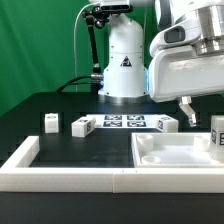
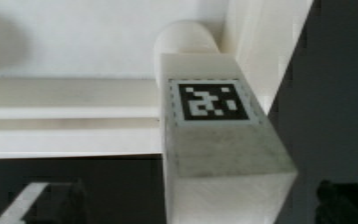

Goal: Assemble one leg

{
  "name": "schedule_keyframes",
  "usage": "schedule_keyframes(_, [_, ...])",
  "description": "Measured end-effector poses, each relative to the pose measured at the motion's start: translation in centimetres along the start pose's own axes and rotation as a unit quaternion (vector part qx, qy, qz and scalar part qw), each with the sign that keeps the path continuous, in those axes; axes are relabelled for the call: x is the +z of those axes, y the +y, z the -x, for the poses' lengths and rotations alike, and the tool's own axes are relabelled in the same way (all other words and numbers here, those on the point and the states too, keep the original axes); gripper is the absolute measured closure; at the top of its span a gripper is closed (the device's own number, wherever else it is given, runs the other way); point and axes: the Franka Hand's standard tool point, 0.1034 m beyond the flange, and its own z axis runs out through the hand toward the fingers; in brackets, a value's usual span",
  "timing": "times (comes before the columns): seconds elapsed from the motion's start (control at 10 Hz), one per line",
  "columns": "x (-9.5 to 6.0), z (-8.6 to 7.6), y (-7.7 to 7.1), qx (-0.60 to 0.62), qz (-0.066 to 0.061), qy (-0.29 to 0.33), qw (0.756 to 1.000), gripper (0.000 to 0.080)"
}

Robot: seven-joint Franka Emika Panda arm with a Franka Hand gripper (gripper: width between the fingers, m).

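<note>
One Leg Seated, Fingers Released

Two fingers [image 2: 34,205] stand spread wide, gripping nothing, just beside the leg [image 2: 217,120], apparently upright in a corner of the panel [image 1: 170,150]; three spare legs [image 1: 82,125] wait on the desk [image 1: 60,105].

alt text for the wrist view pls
A white leg with a black-and-white square tag fills the close-up, reaching toward the large white panel. Dark table shows alongside it.
</note>
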Motion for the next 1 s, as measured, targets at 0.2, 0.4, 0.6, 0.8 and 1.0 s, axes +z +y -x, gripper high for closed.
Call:
schedule_keyframes(0.2, [0.0,0.0,0.0,0.0,0.0,0.0,1.0,0.015])
schedule_keyframes(0.4, [0.0,-0.2,-0.2,0.005,-0.004,-0.024,1.0,0.015])
schedule_keyframes(0.6, [0.6,0.6,-0.1,0.008,-0.008,-0.063,0.998,0.015])
schedule_keyframes(0.8, [0.8,0.7,-0.3,0.01,-0.018,-0.139,0.99,0.015])
schedule_keyframes(1.0, [1.1,0.2,-0.5,0.019,-0.018,-0.141,0.99,0.015])
